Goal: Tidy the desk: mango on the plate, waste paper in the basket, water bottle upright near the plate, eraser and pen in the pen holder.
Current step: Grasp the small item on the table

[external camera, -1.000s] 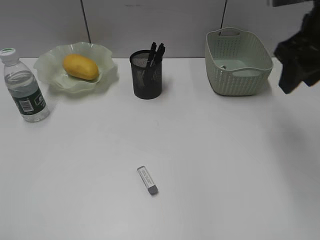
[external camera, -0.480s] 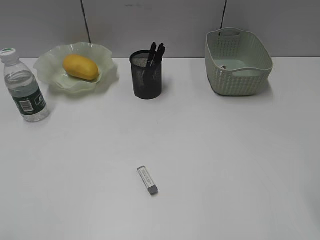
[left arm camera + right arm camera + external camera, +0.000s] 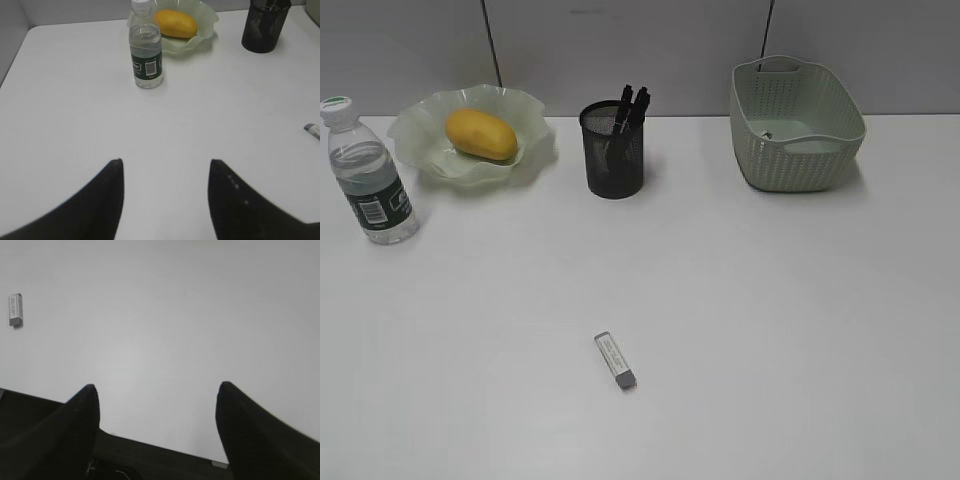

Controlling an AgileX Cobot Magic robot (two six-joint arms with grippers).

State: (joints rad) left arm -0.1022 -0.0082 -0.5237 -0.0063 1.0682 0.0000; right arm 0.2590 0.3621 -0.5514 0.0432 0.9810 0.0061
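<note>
The mango [image 3: 480, 134] lies in the green plate [image 3: 525, 150] at the back left; both also show in the left wrist view, the mango [image 3: 175, 23] and the plate [image 3: 205, 30]. The water bottle [image 3: 367, 172] stands upright left of the plate, also seen in the left wrist view [image 3: 146, 50]. The black mesh pen holder [image 3: 613, 152] holds pens. The eraser [image 3: 616, 360] lies on the white desk [image 3: 770, 300] at front centre, also in the right wrist view [image 3: 15, 309]. The basket [image 3: 795, 125] holds a bit of paper. My left gripper [image 3: 165, 162] and right gripper [image 3: 157, 387] are open and empty, out of the exterior view.
A grey partition wall runs behind the desk. The desk's front edge shows dark under the right gripper [image 3: 150, 455]. The pen holder shows at the top right of the left wrist view [image 3: 264, 25].
The right arm, seen at the right edge one second ago, has left the exterior view. The objects have not moved.
</note>
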